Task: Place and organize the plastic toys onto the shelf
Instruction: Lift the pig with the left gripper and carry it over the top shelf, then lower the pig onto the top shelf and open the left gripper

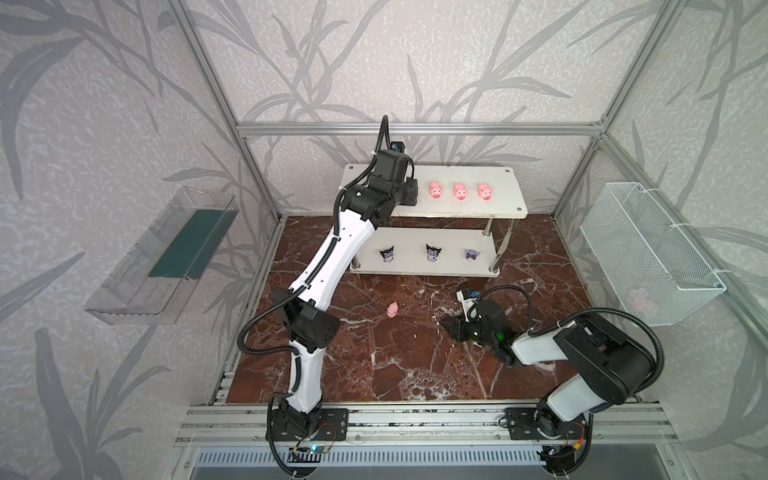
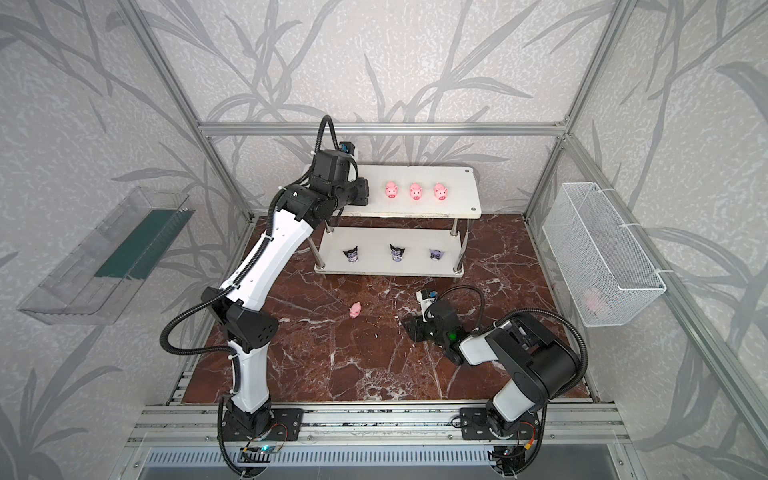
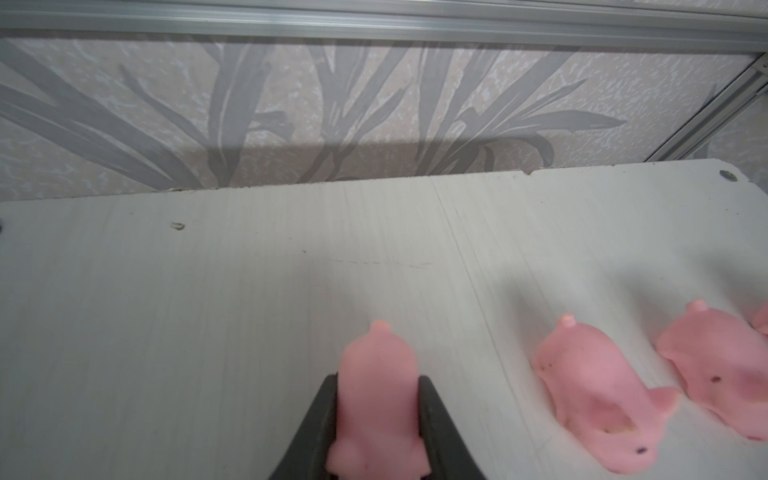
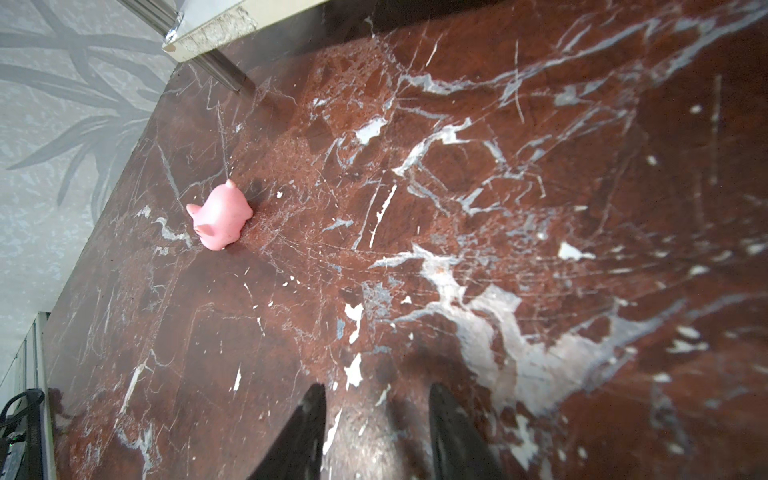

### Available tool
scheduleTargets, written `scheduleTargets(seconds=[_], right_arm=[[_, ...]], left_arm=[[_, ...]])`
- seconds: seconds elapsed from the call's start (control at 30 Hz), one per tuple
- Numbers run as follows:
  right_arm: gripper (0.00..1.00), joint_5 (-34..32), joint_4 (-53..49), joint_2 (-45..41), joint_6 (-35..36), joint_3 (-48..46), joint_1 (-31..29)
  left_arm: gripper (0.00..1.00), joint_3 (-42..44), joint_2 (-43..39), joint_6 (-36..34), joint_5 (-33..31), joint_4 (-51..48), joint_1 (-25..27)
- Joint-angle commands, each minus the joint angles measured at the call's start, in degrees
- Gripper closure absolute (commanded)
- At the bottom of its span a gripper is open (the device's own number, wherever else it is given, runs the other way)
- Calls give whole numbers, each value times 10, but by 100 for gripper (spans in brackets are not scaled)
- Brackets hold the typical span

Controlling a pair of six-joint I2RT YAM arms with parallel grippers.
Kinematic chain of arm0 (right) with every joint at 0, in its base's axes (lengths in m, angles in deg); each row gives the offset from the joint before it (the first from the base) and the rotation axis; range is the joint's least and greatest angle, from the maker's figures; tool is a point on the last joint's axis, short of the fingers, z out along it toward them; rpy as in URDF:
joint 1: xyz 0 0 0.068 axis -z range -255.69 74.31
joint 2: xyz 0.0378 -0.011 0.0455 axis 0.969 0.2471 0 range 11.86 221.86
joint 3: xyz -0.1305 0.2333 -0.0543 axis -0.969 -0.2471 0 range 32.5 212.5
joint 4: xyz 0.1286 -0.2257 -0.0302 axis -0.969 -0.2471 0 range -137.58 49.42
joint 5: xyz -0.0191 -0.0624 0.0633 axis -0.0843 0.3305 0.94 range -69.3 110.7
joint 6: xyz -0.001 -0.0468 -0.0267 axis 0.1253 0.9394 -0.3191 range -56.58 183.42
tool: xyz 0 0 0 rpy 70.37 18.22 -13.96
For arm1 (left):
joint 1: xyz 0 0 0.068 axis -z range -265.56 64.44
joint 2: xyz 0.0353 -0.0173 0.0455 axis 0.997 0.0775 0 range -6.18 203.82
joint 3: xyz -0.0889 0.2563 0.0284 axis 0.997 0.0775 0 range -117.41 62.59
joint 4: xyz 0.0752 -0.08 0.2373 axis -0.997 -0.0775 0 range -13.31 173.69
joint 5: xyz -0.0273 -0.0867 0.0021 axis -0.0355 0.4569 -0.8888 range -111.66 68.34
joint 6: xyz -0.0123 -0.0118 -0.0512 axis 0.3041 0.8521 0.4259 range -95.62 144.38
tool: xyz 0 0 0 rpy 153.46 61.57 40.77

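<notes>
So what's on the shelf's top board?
Three pink pigs in a row; the left gripper holds a fourth pig beside them. Its arm hides that end from above.

3 pink pigs [image 1: 459,191] atop wht shelf [image 1: 503,198]

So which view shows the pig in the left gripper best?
The left wrist view: the held pig sits close up, pinched by the left gripper over the top board of the shelf. In both top views the left arm hides it. The right wrist view shows only the loose pig lying on the table.
</notes>
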Motion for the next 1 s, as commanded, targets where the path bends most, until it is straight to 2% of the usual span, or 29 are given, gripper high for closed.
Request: scheduleTargets(seconds=[0.0,0.4,0.57,0.97], right_arm=[[58,0,-23,15,-1,5,2],[58,4,-15,25,-4,5,2],[58,2,-10,25,-4,2,3],[58,7,-7,36,-7,6,6]], left_arm=[[71,-20,5,6,-8,-36,-1],[71,-34,13,16,5,-56,-3],[63,-69,29,11,9,-79,-6],[50,-74,21,9,19,-59,-12]])
